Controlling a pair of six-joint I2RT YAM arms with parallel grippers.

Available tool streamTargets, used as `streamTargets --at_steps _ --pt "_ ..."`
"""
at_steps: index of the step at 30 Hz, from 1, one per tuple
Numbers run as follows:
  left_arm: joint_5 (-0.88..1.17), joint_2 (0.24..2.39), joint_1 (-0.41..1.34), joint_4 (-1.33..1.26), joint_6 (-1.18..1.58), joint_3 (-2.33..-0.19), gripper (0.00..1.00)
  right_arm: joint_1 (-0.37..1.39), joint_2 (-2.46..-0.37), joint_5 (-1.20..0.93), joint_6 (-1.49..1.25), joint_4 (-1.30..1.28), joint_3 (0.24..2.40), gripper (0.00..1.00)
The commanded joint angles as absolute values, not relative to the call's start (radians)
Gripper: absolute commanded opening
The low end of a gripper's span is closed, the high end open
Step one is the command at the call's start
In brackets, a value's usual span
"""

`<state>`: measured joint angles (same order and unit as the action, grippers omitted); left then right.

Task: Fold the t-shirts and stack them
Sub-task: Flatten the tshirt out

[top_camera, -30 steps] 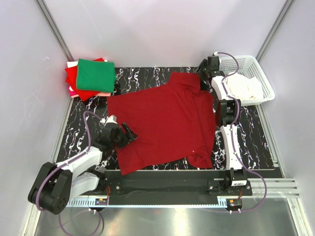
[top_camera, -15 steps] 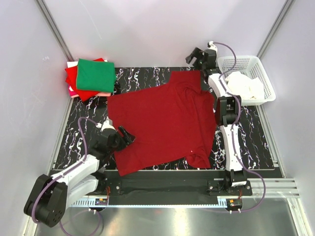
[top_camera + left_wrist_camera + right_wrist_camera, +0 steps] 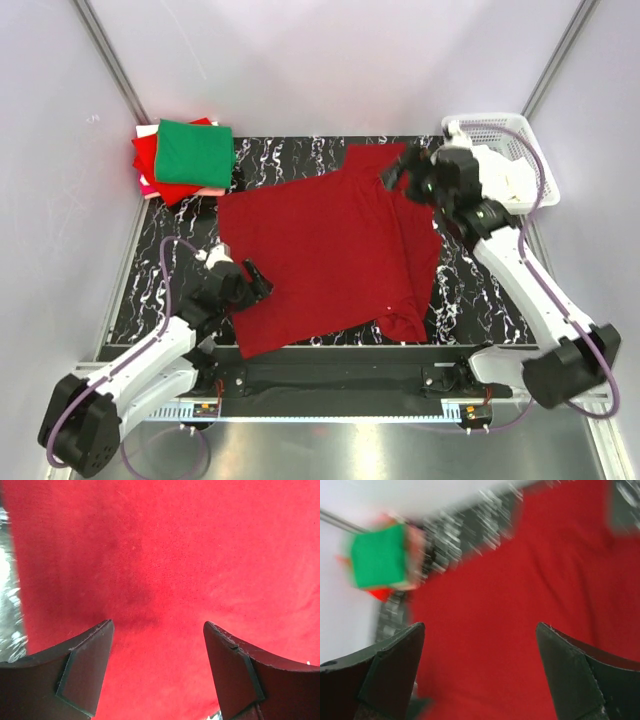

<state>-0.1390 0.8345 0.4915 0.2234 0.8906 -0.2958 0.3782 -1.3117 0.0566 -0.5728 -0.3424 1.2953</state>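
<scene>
A dark crimson t-shirt [image 3: 330, 250] with a collar lies spread flat on the black marbled mat [image 3: 500, 290]. It fills the left wrist view [image 3: 165, 555] and most of the right wrist view [image 3: 520, 605]. My left gripper [image 3: 253, 281] is open and empty, low at the shirt's near left edge. My right gripper [image 3: 400, 172] is open and empty, raised above the shirt's collar end. A stack of folded shirts with a green one [image 3: 193, 152] on top sits at the back left, and shows blurred in the right wrist view [image 3: 377, 555].
A white lattice basket [image 3: 530, 165] holding pale cloth stands at the back right, beside the right arm. Grey walls close in the left, back and right sides. A metal rail [image 3: 350, 375] with the arm bases runs along the near edge.
My right arm has swung back from the far edge and now bends out to the right, its gripper over the shirt's collar end. My left gripper has drawn slightly nearer the shirt's left edge.
</scene>
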Motion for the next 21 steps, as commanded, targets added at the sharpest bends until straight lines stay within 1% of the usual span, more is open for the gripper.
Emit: streamTargets --at_steps 1,3,5,6,8,9,10,12,16,20,21 --pt "-0.213 0.731 0.499 0.406 0.888 -0.385 0.79 0.371 -1.269 0.251 -0.639 -0.694 1.056 1.0" --pt "-0.225 0.692 0.497 0.439 0.887 -0.4 0.79 0.368 -1.166 0.256 -0.666 -0.704 0.929 1.0" --pt "-0.226 0.649 0.497 0.466 0.894 -0.408 0.79 0.361 -1.08 0.217 -0.712 -0.695 0.85 1.0" --pt "-0.222 0.641 0.497 0.471 0.896 -0.416 0.79 0.332 -1.06 0.171 -0.73 -0.695 0.785 0.97" --pt "-0.213 0.635 0.499 0.483 0.897 -0.422 0.78 0.284 -1.025 0.085 -0.77 -0.68 0.724 0.89" --pt "-0.21 0.634 0.497 0.486 0.897 -0.422 0.78 0.199 -1.028 0.046 -0.772 -0.667 0.675 0.83" --pt "-0.206 0.635 0.497 0.492 0.899 -0.42 0.77 0.157 -1.037 0.011 -0.767 -0.651 0.658 0.78" --pt "-0.203 0.638 0.497 0.492 0.902 -0.402 0.77 0.103 -1.078 -0.031 -0.753 -0.646 0.644 0.73" --pt "-0.178 0.652 0.497 0.456 0.936 -0.357 0.77 0.094 -1.137 -0.037 -0.747 -0.649 0.658 0.71" --pt "-0.164 0.675 0.497 0.434 0.982 -0.324 0.75 0.094 -1.17 -0.109 -0.768 -0.58 0.611 0.61" --pt "-0.164 0.676 0.497 0.434 0.992 -0.308 0.75 0.092 -1.183 -0.117 -0.772 -0.571 0.592 0.61"
